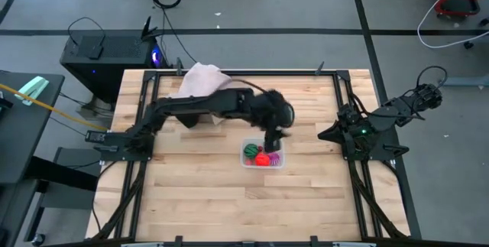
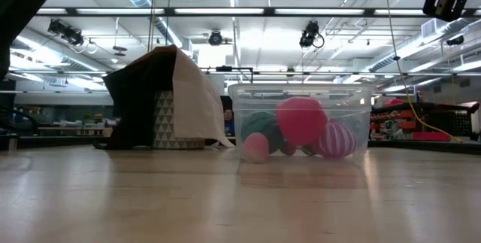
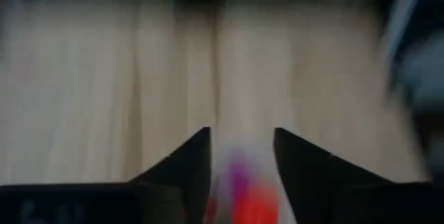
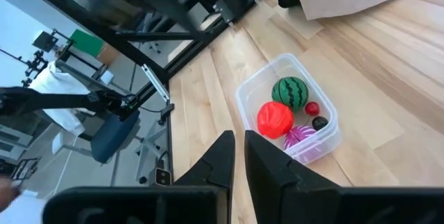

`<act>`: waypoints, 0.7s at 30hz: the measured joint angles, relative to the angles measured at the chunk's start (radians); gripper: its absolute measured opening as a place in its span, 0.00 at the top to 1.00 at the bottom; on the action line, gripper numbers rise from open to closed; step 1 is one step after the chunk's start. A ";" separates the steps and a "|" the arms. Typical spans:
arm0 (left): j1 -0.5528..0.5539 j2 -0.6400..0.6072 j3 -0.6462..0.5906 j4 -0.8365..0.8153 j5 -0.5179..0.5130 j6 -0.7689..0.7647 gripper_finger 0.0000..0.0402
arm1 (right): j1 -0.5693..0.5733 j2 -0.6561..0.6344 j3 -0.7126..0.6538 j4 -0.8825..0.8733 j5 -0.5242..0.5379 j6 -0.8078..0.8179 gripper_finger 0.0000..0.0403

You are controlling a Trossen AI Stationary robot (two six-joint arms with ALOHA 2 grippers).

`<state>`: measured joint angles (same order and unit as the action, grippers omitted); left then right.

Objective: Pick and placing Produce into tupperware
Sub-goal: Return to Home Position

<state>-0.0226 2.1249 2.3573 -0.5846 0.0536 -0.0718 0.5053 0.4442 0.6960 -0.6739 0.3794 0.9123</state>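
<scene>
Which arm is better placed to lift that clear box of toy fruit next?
Left, probably: the left claw hangs partly open high above the tub, while the right claw sits folded back, well away from it.

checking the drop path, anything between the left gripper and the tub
Nothing visible. The left gripper, partly open, hangs high over the tupperware, which holds the produce. The bag lies farther back, clear of them. The right gripper waits at the table's right edge.
</scene>
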 joint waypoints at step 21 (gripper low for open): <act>-0.025 0.005 -0.196 1.422 -0.221 -0.118 0.99 | 0.002 -0.035 0.000 0.046 0.017 -0.059 0.90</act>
<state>-0.0475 2.1296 2.1609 0.8377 -0.1678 -0.1899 0.5072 0.4096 0.6960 -0.6282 0.3960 0.8536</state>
